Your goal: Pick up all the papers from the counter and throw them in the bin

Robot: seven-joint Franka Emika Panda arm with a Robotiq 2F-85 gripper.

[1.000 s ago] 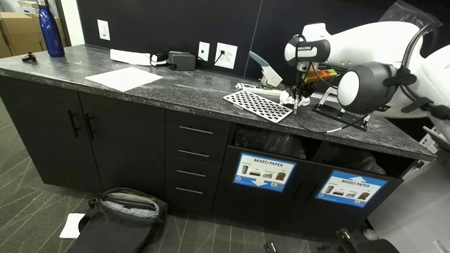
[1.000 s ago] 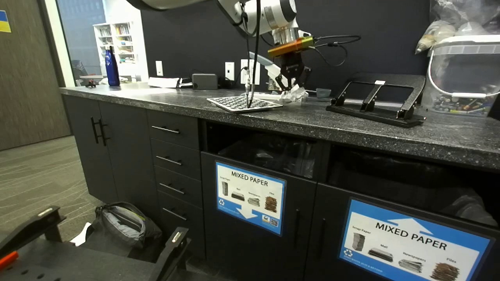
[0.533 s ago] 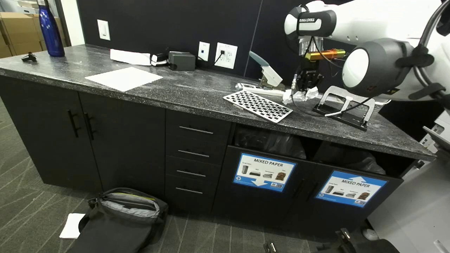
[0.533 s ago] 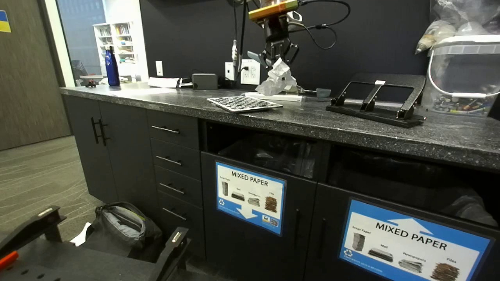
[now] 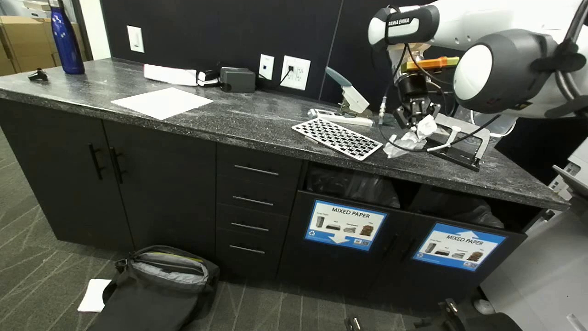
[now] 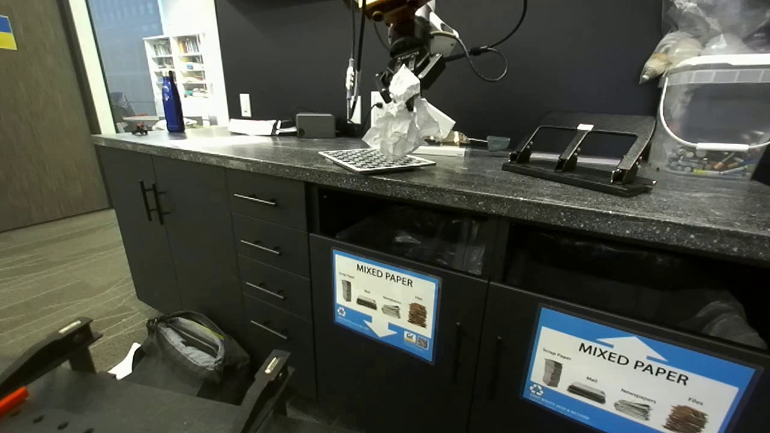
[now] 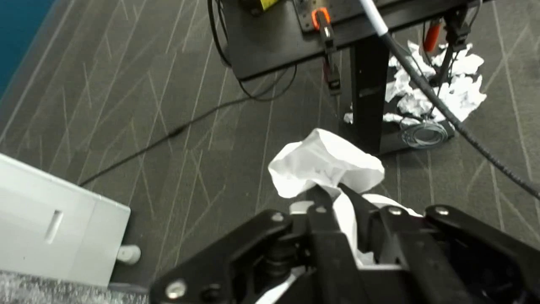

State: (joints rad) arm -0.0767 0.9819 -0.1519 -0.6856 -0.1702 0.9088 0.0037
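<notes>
My gripper [image 5: 415,120] is shut on a crumpled white paper wad [image 5: 406,141] and holds it above the dark speckled counter [image 5: 257,122]. In an exterior view the gripper [image 6: 406,96] is tilted, and the paper [image 6: 397,129] hangs in front of the checkered panel. In the wrist view the paper [image 7: 320,162] is pinched between the fingertips [image 7: 335,192], and part sticks out past them. Two bins with blue-and-white labels stand below the counter: a left bin [image 5: 317,264] and a right bin [image 5: 404,271]. Both have open slots above their fronts, with plastic liners showing.
A checkered white panel [image 5: 337,138], a white tool with a blue-grey handle [image 5: 351,96] and a black stand [image 6: 577,177] are on the counter. A flat white sheet [image 5: 163,102] lies farther left. A clear bucket [image 6: 710,114] stands behind. Crumpled papers [image 7: 455,93] lie on the floor.
My gripper has lifted the paper wad off the counter and moved it toward the counter's front. The gripper has turned and tilted since half a second ago.
</notes>
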